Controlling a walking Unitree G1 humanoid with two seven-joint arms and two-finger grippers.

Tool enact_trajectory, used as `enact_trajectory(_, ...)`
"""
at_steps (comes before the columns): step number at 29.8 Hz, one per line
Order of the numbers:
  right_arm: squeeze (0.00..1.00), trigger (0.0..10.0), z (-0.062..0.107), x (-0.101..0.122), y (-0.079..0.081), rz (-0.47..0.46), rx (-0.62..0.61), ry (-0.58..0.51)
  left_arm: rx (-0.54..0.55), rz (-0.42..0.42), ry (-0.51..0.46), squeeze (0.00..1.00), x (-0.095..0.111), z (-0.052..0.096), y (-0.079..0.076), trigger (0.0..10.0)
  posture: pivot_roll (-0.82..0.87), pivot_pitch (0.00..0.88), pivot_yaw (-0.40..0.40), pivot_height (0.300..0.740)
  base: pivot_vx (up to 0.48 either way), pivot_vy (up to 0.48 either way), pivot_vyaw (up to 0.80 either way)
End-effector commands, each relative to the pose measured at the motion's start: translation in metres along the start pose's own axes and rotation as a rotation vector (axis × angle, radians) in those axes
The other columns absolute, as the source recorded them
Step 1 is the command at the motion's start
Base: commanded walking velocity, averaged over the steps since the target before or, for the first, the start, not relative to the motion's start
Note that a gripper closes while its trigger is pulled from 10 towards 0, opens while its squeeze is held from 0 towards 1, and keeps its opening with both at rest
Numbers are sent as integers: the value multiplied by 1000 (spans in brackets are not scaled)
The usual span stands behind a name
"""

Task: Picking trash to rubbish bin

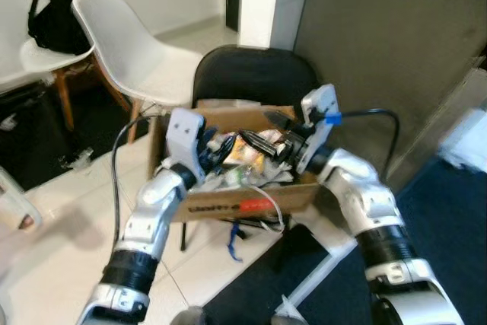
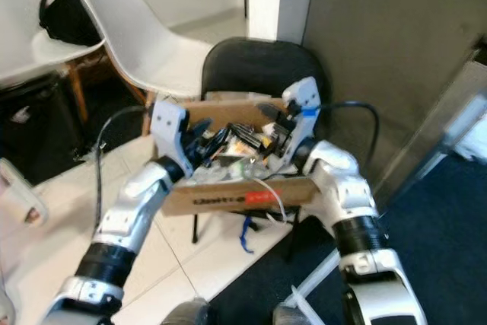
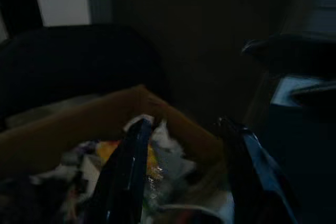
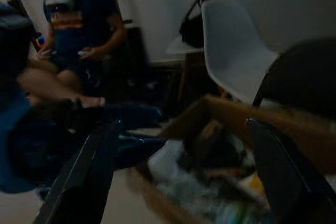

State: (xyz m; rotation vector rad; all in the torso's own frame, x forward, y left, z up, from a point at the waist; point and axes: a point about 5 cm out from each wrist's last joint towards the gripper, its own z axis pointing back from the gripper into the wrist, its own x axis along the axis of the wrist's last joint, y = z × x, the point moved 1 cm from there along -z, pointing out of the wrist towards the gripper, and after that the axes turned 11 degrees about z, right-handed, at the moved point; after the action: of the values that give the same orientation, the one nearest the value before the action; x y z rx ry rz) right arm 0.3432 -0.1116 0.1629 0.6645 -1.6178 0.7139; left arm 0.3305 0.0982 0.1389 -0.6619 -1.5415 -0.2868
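A brown cardboard box [image 1: 228, 205] stuffed with wrappers and other trash [image 1: 247, 154] rests on a black chair [image 1: 255, 74]. My left gripper [image 1: 207, 150] hovers over the box's left side, and its two black fingers [image 3: 123, 177] stand apart above the litter, open. From the other side my right gripper [image 1: 283, 146] reaches over the box's right rim. The right wrist view shows that gripper [image 4: 184, 177] spread wide over the box's trash with nothing between its fingers.
A white shell chair [image 1: 129, 43] stands behind the box to the left, with a black backpack [image 1: 57, 9] on a seat beyond it. A grey partition [image 1: 380, 36] rises at the right. A seated person [image 4: 73, 24] is across the room.
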Motion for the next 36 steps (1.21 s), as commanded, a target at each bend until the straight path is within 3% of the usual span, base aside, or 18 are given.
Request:
enact_trajectory(1,0,10000,-2,2,1,6,7,-6,3,4,22,0,-7,2,-1,10000,-14,0,-33,740,-439,0,0)
enact_trajectory(36,0,10000,-3,0,0,20,7,3,-13,5,21,0,-9,0,-1,10000,-21,0,-32,740,-440,0,0)
